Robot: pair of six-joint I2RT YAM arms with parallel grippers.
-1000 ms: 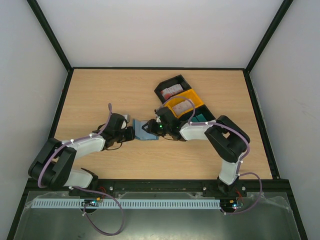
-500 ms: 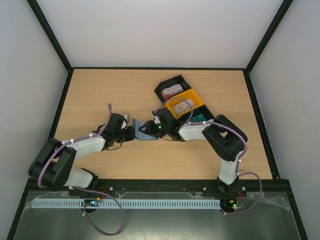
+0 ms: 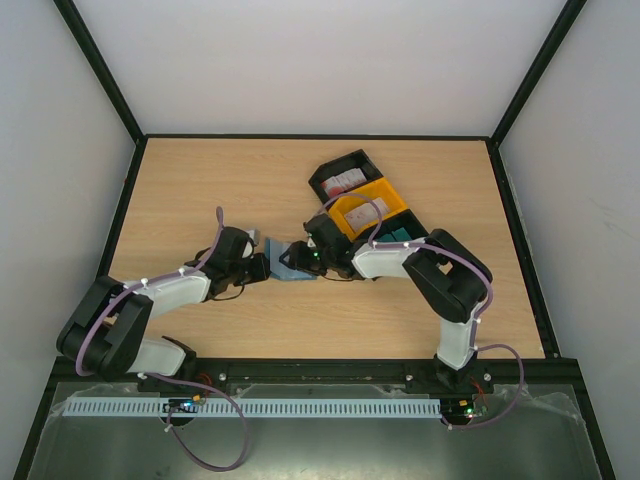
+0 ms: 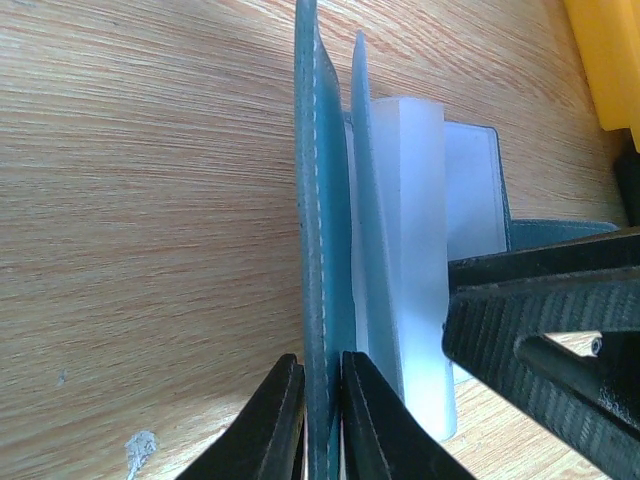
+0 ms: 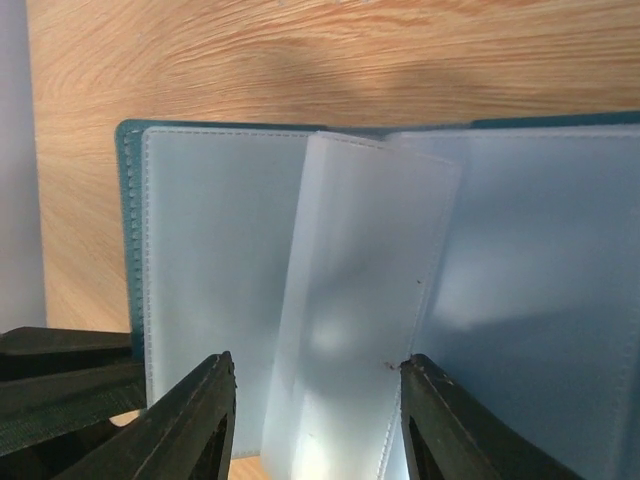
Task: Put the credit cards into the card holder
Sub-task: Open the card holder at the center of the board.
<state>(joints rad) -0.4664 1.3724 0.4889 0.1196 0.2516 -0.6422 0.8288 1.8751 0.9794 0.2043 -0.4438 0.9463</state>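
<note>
Left wrist view: my left gripper [image 4: 322,400] is clamped on the holder [image 4: 318,250] cover at table centre, I'd judge to keep the pockets fanned. Only the right wrist view shows the right gripper [image 5: 314,395] part open around a pale pocket leaf [image 5: 350,300]. Cards [image 3: 346,182] sit in the far-right bins [image 3: 318,180].

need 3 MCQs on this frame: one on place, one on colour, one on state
1. The card holder lies:
A) in a bin
B) on the table, between the left end effector and the right end effector
C) off the table

2. The middle bin is:
A) red
B) yellow
C) white

3. The left end effector is:
A) open
B) shut on a red card
C) shut on the card holder's cover

Key:
1B, the top view shows it on the wood between them.
2B, its walls are yellow.
3C, the left wrist view shows it clamped on the teal cover.
</note>
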